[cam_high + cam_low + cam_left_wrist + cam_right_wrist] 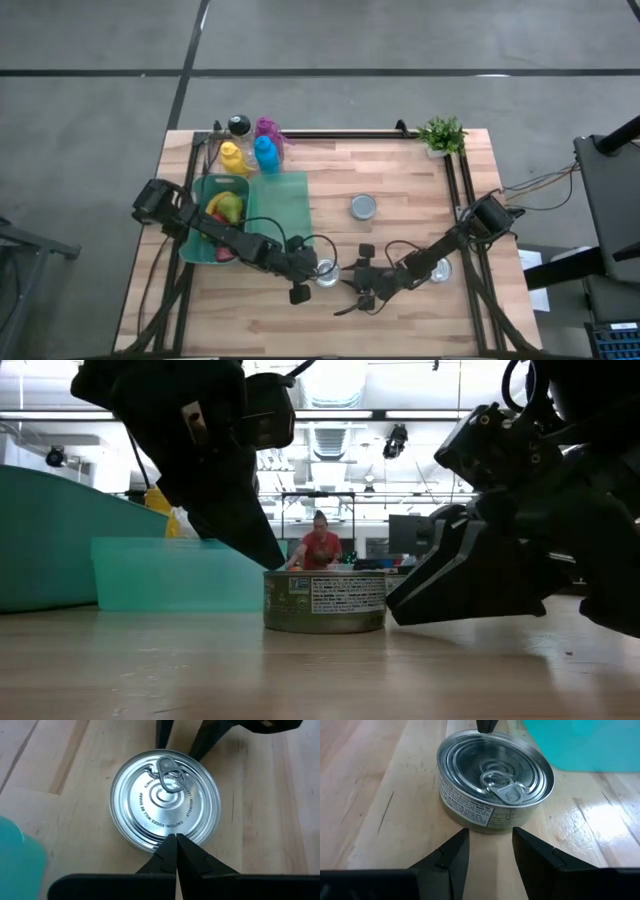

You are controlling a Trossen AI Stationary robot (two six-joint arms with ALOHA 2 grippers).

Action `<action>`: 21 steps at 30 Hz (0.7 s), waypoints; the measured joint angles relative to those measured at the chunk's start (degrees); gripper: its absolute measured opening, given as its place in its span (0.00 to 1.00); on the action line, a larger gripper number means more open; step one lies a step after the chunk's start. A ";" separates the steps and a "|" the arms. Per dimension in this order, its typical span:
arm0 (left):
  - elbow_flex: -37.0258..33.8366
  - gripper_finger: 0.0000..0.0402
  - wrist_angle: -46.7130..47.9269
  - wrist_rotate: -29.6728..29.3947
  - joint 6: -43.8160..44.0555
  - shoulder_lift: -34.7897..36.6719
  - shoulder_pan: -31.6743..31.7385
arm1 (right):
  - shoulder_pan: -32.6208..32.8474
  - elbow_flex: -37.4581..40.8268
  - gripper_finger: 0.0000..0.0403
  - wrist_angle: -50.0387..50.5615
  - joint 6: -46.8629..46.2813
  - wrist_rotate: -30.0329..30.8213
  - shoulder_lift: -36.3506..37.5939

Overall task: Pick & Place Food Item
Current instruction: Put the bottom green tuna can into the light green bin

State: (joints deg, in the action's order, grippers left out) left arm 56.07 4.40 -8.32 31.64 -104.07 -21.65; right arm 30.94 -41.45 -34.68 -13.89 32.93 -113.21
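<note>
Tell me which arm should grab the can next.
Probably right: the right gripper faces the can side-on, fingers slightly apart. The left gripper is shut at its rim.

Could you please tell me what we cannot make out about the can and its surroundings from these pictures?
- Can: the label text is too small in the low view.
- Green bin: the left arm covers part of its contents in the high view.
- Second can: absent from both wrist views; its label is unseen.

Potted plant (442, 134) at surface's (400, 170) 1 o'clock corner; yellow (232, 157), blue (265, 153), purple (267, 129) bottles at 11 o'clock; person in red (320, 545) in background room.
</note>
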 joint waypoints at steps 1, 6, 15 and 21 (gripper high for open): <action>0.00 0.01 0.07 0.17 0.00 0.08 0.00 | 0.00 0.00 0.36 -0.02 0.00 0.00 0.00; 0.00 0.01 0.64 0.81 0.13 0.11 0.02 | -0.09 -0.07 0.36 -0.42 -0.43 0.02 -0.42; 0.00 0.01 1.62 0.99 0.21 0.15 0.04 | -0.37 -0.37 0.36 -0.94 -2.04 0.13 -1.37; 0.00 0.01 2.94 1.03 1.23 0.13 0.04 | -0.42 -1.36 0.36 -1.05 -1.77 0.29 -2.03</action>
State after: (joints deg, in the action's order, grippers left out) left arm 56.07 7.34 -7.29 32.87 -103.94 -21.61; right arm 30.52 -42.81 -35.73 -15.66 33.22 -115.24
